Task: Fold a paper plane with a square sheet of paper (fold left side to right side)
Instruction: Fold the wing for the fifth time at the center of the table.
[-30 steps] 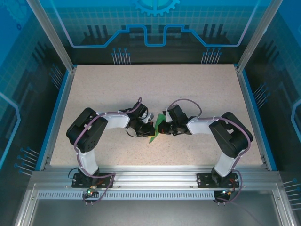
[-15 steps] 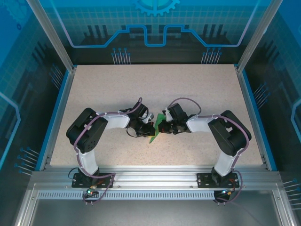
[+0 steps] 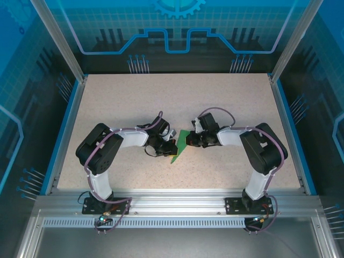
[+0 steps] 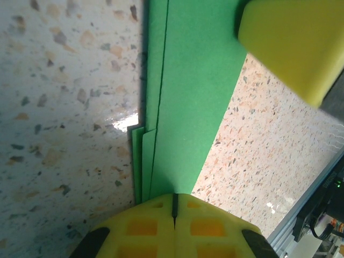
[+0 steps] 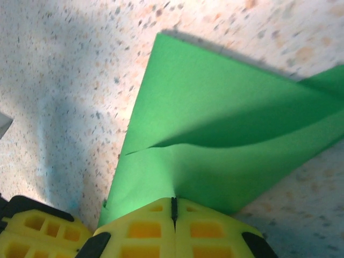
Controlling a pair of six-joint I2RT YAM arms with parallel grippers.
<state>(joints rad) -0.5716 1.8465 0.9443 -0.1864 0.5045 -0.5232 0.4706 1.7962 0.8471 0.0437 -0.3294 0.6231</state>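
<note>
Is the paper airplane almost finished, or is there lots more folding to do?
Partly done. The green paper is no flat square: the left wrist view shows several stacked, creased layers, and from above it looks narrow and pointed. On the paper: the left pincer and right pincer each press down, shut, from opposite sides. Left, probably: pressing the folds flat, since one flap looks lifted in the right wrist view.

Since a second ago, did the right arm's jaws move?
Yes. The right jaws, shut and pressing on the green paper, slid slightly farther from the near metal rail.
</note>
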